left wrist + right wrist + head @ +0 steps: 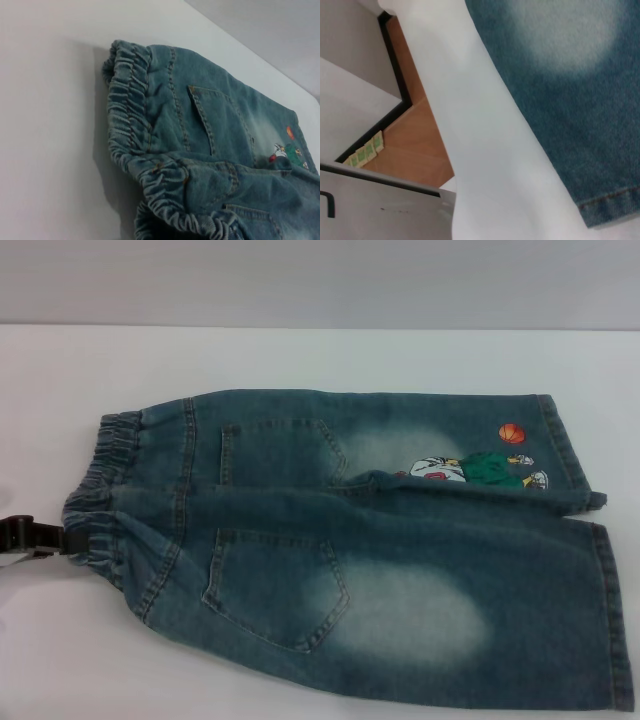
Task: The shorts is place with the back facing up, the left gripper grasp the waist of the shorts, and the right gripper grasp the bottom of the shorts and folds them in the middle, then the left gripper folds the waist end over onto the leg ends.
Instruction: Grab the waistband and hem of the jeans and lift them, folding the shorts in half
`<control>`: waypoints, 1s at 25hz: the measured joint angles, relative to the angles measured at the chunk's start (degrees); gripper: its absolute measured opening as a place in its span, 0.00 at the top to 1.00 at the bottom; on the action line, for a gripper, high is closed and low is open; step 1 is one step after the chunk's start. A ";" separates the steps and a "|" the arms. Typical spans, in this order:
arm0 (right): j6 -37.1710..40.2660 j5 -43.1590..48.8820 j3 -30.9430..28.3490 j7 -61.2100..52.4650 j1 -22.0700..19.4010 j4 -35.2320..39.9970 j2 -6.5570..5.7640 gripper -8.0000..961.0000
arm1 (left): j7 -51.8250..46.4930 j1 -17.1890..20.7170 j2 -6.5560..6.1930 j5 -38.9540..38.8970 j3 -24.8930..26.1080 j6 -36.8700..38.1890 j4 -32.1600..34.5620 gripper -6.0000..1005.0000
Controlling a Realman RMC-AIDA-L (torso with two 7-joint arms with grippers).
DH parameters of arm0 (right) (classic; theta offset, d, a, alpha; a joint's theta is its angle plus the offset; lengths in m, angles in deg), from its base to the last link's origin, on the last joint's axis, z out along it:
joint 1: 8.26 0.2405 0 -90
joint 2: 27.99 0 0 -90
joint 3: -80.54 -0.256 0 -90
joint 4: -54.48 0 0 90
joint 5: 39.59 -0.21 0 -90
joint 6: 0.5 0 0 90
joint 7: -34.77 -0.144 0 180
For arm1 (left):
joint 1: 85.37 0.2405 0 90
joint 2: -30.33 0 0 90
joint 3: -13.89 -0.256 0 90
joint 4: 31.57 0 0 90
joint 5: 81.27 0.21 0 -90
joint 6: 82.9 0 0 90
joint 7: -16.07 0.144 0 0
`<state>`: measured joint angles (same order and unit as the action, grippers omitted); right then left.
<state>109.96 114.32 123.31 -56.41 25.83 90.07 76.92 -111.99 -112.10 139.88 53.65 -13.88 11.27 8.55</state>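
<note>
Shorts (pixel 380 570) x1, blue faded denim, lying on the white table (pixel 300 355) with the nearer waist corner held up by the left gripper, back side up. Waist (pixel 105 485) points to the robot's left, leg ends (pixel 600 590) to its right. Two patch back pockets visible, one per side: the nearer one (pixel 275 585) and the farther one (pixel 280 450). Two pale faded patches, one just right of each pocket. One cartoon figure (pixel 475 470) plus one orange basketball (pixel 511 433) on the farther leg, near its hem. Two legs, the nearer overlapping the farther one's inner edge along the middle; the farther leg's hem corner is slightly curled up at the right. Shorts not yet folded.

Left gripper (pixel 55 537): only a dark piece shows at the left edge of the head view, right at the nearer end of the waistband, closed on it and holding it. Left wrist view shows no fingers, just the ruffled elastic band close up with the far pocket and print beyond.

Right gripper: not visible in any view. Its wrist view looks at the nearer leg's hem corner (pixel 610 205), flat on the table near the table edge, with wood floor (pixel 415 140) below.
</note>
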 joint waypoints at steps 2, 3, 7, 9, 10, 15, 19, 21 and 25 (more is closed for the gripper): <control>-0.67 0.01 0.47 -0.25 0.00 0.00 0.29 0.28 | 0.00 0.00 -0.01 0.00 0.00 -0.02 -0.05 0.93; -0.98 0.02 0.57 -0.27 0.00 0.00 0.45 0.28 | -0.01 0.00 0.01 0.00 0.00 -0.03 -0.06 0.93; -1.73 0.04 0.59 -0.59 0.21 0.01 0.83 0.28 | 0.00 0.01 0.05 0.00 0.00 -0.05 -0.06 0.92; -2.17 0.06 0.68 -1.02 0.33 0.01 0.91 0.28 | -0.01 0.01 0.05 0.00 0.00 -0.05 -0.05 0.92; -2.38 0.07 0.81 -1.17 0.39 0.01 0.94 0.28 | 0.00 0.01 0.05 0.00 0.00 -0.05 -0.06 0.92; -2.72 0.08 1.24 -1.71 0.56 0.01 1.06 0.28 | -0.10 0.01 0.05 0.00 0.00 -0.01 -0.05 0.92; -3.27 0.07 1.40 -2.15 0.64 0.07 1.20 0.28 | -0.48 0.01 0.04 0.00 -0.01 -0.01 -0.05 0.92; -3.42 0.08 1.76 -2.63 0.68 0.33 1.42 0.28 | -0.56 0.01 0.00 0.00 -0.01 0.00 -0.05 0.92; -3.46 0.07 2.52 -3.07 0.88 0.71 2.00 0.28 | -0.61 -0.01 -0.05 0.00 -0.01 0.01 -0.05 0.92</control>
<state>106.50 114.40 125.83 -59.49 26.71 90.77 78.92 -112.60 -112.10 139.83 53.64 -13.89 11.29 8.50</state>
